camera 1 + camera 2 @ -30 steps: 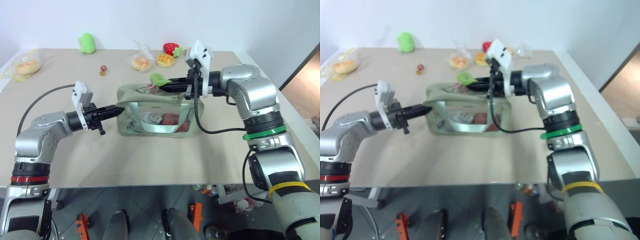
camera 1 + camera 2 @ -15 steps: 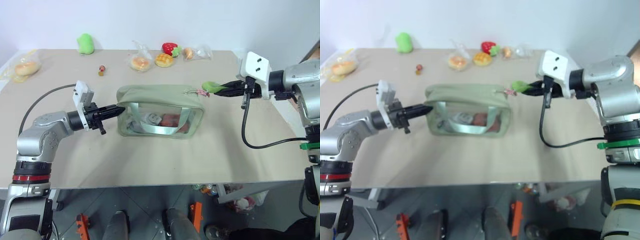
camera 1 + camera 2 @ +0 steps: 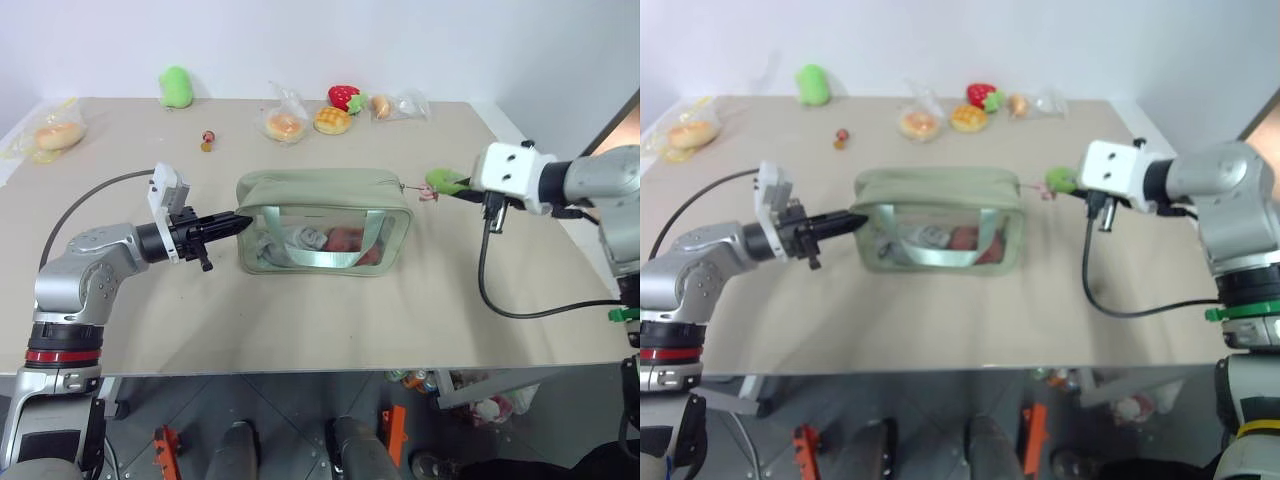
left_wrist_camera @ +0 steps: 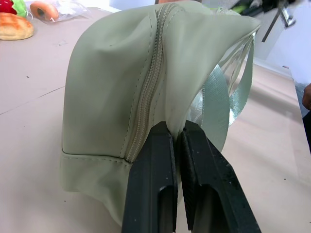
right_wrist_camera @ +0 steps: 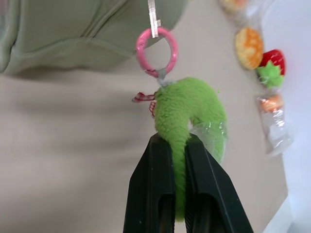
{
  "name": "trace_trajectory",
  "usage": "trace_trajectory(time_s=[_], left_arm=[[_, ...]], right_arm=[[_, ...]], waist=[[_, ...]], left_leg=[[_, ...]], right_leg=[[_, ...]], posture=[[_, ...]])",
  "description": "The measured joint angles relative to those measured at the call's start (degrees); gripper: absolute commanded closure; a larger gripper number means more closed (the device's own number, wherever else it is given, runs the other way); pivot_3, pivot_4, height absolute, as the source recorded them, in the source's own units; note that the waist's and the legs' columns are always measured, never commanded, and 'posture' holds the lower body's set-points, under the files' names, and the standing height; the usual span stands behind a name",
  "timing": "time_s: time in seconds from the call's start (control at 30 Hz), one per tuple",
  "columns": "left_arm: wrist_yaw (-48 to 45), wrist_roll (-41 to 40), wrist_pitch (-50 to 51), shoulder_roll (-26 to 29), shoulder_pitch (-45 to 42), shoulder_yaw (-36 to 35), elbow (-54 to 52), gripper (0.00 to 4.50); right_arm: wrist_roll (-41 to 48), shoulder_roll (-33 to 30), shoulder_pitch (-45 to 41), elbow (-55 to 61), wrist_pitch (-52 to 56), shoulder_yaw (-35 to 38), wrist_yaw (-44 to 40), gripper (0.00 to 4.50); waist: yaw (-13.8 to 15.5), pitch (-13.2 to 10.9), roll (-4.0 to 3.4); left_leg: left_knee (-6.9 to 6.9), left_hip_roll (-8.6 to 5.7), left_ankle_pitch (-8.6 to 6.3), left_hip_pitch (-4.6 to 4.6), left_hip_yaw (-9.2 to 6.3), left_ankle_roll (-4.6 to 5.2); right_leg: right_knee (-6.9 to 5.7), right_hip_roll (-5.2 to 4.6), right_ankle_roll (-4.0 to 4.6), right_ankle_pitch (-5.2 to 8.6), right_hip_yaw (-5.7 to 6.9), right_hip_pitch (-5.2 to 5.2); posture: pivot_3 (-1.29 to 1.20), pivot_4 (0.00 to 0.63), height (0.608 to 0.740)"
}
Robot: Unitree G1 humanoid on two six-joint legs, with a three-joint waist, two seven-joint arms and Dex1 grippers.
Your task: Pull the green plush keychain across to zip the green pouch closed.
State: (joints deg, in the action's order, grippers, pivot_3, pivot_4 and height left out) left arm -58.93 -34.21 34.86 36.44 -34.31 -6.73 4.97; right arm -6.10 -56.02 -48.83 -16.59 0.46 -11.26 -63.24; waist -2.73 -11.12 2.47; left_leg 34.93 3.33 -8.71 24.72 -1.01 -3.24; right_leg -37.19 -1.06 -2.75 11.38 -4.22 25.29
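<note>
Silver arms, black cables, white wrist camera blocks; black two-finger left claw (image 3: 228, 222).

Sage-green pouch (image 3: 322, 190), lime keychain (image 5: 189, 109) w/ pink ring (image 5: 156, 50).

A robot test lab: a plain beige surface (image 3: 300, 330) against a bare white wall (image 3: 320, 40), toy food packets (image 3: 283, 122) staged along its far edge.

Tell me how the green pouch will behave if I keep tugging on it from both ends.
Probably soft: the green pouch bunches where the left gripper pinches its end fabric. It likely slides or lifts easily, looking light. The green plush keychain squashes in the right gripper, so expect some give.
</note>
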Motion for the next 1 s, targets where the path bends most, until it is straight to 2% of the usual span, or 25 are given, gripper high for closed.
trace_trajectory(time_s=[0.27, 0.5, 0.7, 0.83, 0.93, 0.97, 1.0], left_arm=[[0.18, -0.08, 0.06, 0.02, 0.66, -0.36, -0.42, 4.5], [0.71, -0.24, 0.56, 0.03, 0.86, -0.4, -0.85, 4.5], [1.23, -0.31, 1.16, 0.03, 1.05, -0.45, -0.86, 4.5], [1.73, -0.43, 1.53, 0.03, 1.14, -0.76, -1.03, 4.5], [2.02, -0.8, 1.64, 0.03, 1.56, -0.95, -1.45, 4.5], [2.16, -1.18, 1.68, 0.04, 1.95, -1.38, -1.61, 4.5], [2.2, -1.28, 1.75, 0.05, 2.07, -1.66, -1.61, 4.5]], right_arm=[[-7.8, 6.27, 7.56, 2.15, -2.03, -5.49, 5.09, 4.43], [-12.79, 11.68, 9.79, 2.38, -3.59, -9.22, 7.6, 4.43], [-16.22, 13.19, 9.71, 2.18, -4.7, -9.88, 8.49, 4.43], [-13.91, 14.67, 9.75, 2.06, -1.87, -8.04, 6.89, 4.43], [-9.03, 15.08, 10.21, 3.24, 2.09, -5.99, 3.18, 4.43], [-4.89, 15.07, 10.39, 3.71, 4.96, -3.9, 0.83, 4.43], [-2.97, 15.07, 10.38, 3.86, 6.35, -2.58, 0.21, 4.12]], waist=[[-0.05, 0.01, 0.01], [-0.11, 0.04, 0.06], [-0.31, 0.16, 0.22], [-0.6, 0.17, 0.24], [-0.58, 0.16, 0.23], [-0.58, 0.15, 0.22], [-0.58, 0.15, 0.22]], left_leg=[[0.03, 0.0, 0.02, -0.04, -0.01, 0.0], [0.04, 0.01, 0.02, -0.1, -0.05, 0.0], [0.04, 0.02, 0.02, -0.41, -0.03, 0.0], [0.04, 0.05, 0.02, -0.47, -0.05, 0.0], [0.04, 0.05, 0.02, -0.42, -0.05, 0.0], [0.03, 0.05, 0.02, -0.38, -0.05, 0.0], [0.03, 0.04, 0.02, -0.36, -0.05, 0.0]], right_leg=[[-0.01, 0.01, 0.01, -0.04, -0.01, -0.04], [-0.04, 0.05, 0.0, -0.05, 0.0, -0.09], [-0.05, 0.06, 0.05, -0.04, -0.01, -0.34], [-0.05, 0.09, 0.08, -0.04, -0.01, -0.41], [-0.05, 0.08, 0.07, -0.04, -0.01, -0.4], [-0.05, 0.07, 0.05, -0.04, -0.01, -0.37], [-0.05, 0.07, 0.05, -0.04, -0.01, -0.36]], posture=[[0.0, 0.15, 0.74], [0.0, 0.15, 0.74], [0.0, 0.15, 0.74], [0.0, 0.15, 0.74], [0.0, 0.15, 0.74], [0.0, 0.15, 0.74], [0.0, 0.15, 0.74]])
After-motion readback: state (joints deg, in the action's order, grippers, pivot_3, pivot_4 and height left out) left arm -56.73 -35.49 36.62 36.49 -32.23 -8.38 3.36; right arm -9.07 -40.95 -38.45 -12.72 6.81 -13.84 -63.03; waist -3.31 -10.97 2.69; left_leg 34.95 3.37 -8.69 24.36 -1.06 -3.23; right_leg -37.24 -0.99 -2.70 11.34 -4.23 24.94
